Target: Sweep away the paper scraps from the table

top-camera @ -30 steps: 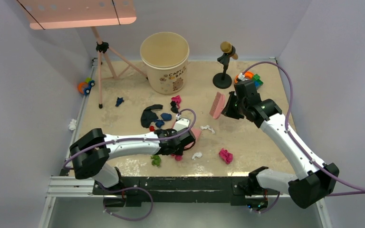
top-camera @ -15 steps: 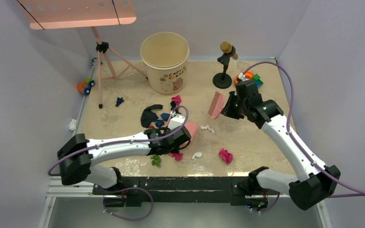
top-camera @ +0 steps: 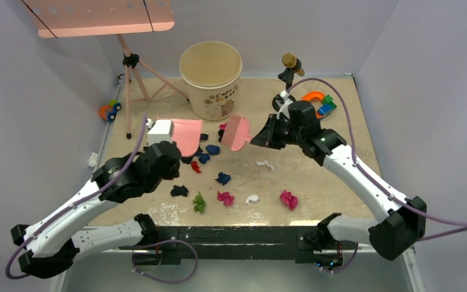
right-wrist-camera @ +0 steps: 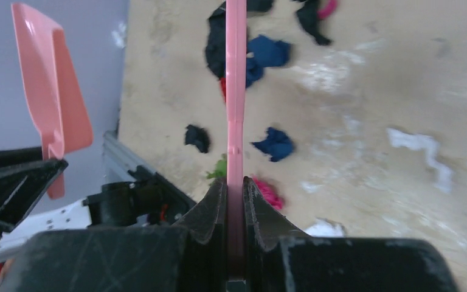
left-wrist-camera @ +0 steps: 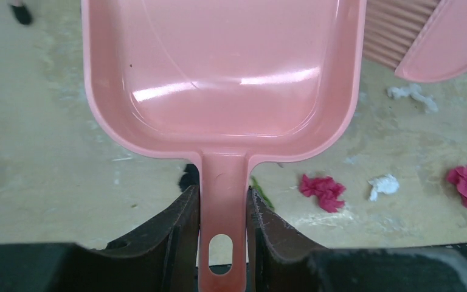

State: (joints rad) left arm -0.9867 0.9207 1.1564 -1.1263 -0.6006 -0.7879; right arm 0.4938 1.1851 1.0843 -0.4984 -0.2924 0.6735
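Pinching dustpan (left-wrist-camera: 219, 73) tight by handle w/ left gripper (left-wrist-camera: 222, 210) & brush (right-wrist-camera: 235, 73) tight w/ right gripper (right-wrist-camera: 235, 194), both held up over mid table (top-camera: 322, 158), w/ paper scraps (top-camera: 222, 178) lying spread below & btwn them toward near edge, dark ones nearest pan, white & pink ones nearer brush side.

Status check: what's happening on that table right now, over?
Left gripper shut on dustpan, right gripper shut on brush. Dustpan empty; paper scraps scattered on table. No obstruction seen.

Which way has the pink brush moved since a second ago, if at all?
Yes. The pink brush, held by the right gripper, swung left, away from the microphone stand, ending near the beige bucket.
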